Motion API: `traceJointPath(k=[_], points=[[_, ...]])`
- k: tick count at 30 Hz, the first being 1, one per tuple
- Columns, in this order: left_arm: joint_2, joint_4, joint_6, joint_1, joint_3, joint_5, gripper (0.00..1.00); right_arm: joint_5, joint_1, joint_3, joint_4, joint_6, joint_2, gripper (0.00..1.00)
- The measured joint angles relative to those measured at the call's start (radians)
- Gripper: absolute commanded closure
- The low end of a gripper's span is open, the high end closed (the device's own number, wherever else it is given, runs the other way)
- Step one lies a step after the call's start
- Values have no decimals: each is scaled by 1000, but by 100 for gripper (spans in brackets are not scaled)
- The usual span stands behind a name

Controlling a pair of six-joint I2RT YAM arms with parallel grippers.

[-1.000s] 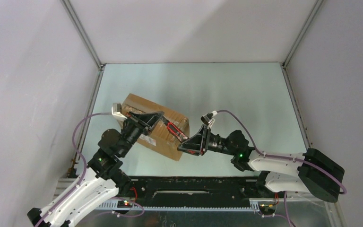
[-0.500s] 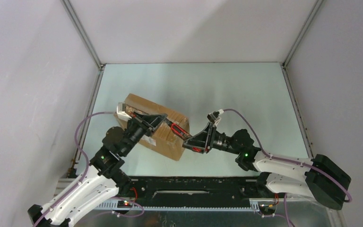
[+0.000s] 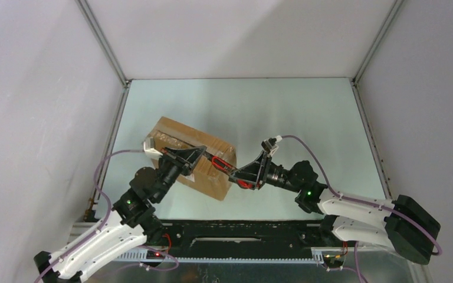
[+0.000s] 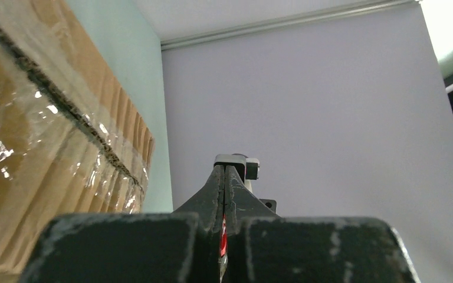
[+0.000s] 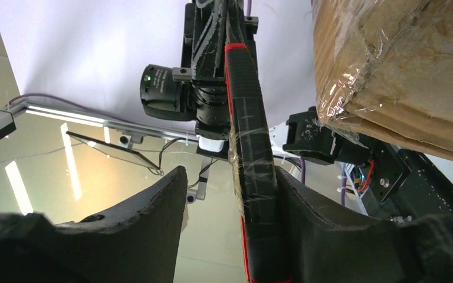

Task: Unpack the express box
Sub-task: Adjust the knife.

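My brown oblong corrugated cardboard box (image 3: 180, 131) lies flat and askew, left of centre before me, flaps closed, clear tape along its seam.

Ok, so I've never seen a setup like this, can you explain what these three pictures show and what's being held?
The machine is two robot arms, a left arm and a right arm, bolted at the near edge of a pale green table. One picture looks down from above. The other two come from small cameras on the wrists.

On the table lies a brown cardboard box, its seam taped shut. The left claw is shut on a slim black tool with red edging. The tool's far end sits between the open fingers of the right claw, beside the box's corner.
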Motion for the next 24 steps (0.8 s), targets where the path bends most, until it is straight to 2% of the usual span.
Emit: traceJointPath(k=[4,11,22,24], points=[[-20,12,-34,-37,-32,-79,100,26,1,0,-26,-1,-17,48],[-11,32,-65,-105,-38,-187,100,96,0,0,-102,-19,-105,62],[40,43,-39,-128,-38,-221,100,177,-13,1,-261,-63,-208,63],[39,43,-27,-129,-38,-212,100,193,-18,2,-290,-74,-220,68]])
